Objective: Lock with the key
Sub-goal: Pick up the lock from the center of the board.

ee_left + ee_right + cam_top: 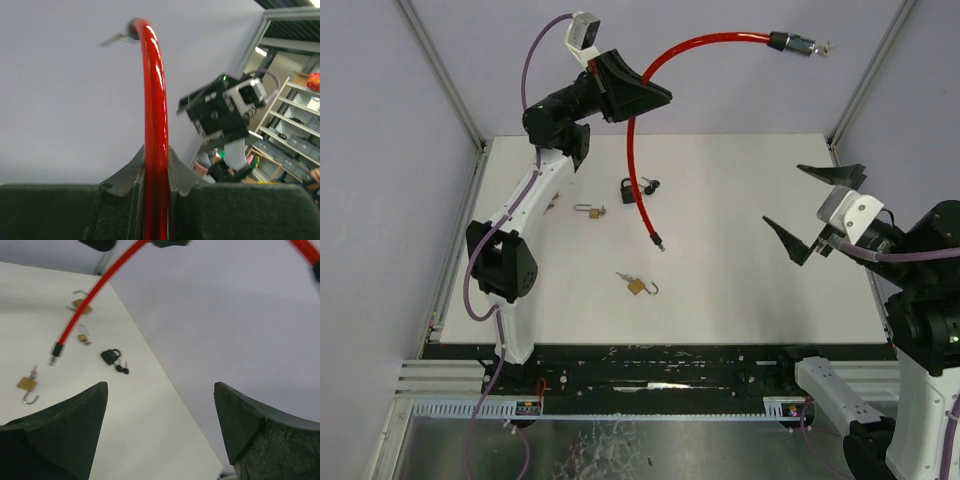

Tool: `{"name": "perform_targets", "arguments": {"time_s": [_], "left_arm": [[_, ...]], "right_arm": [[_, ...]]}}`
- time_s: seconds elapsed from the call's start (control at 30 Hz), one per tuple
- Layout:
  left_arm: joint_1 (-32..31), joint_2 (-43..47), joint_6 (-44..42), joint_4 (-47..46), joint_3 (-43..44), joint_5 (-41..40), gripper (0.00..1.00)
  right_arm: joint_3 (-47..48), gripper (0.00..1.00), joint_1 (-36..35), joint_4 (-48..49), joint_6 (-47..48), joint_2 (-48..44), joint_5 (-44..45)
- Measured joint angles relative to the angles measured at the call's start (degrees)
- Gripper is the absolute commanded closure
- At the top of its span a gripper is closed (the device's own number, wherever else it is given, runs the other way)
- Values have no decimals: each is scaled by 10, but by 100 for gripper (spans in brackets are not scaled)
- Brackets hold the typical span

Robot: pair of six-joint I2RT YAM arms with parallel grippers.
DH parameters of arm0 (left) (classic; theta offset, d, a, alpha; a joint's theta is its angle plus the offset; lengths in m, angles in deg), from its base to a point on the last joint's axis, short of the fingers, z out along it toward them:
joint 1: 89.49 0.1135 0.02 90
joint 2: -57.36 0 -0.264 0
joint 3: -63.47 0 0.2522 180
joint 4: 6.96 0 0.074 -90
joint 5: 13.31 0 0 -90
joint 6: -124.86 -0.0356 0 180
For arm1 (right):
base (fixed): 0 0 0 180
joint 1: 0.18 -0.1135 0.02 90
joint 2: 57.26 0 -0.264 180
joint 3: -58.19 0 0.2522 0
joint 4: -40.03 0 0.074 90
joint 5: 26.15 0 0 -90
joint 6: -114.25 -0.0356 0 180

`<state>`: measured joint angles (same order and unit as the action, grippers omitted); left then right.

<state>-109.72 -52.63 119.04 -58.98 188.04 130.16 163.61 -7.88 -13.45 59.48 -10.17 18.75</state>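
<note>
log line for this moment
left gripper: shut on red cable lock, raised | right gripper: open, empty | key: in lock head | cable end: free

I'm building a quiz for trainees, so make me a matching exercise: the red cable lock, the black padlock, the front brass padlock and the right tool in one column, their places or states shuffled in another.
1. red cable lock
2. small black padlock
3. front brass padlock
4. right tool

A. open, empty
B. on the white table, black-headed key beside it
C. clamped in the left tool, raised
D. on the table, shackle open

Pairs: 1-C, 2-B, 3-D, 4-A
</note>
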Motion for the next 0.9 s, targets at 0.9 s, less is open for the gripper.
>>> {"name": "perform_targets", "arguments": {"time_s": [0.9], "left_arm": [[-15,172,-360,183,-132,344,100]], "right_arm": [[235,17,-73,-97,108,235,237]]}}
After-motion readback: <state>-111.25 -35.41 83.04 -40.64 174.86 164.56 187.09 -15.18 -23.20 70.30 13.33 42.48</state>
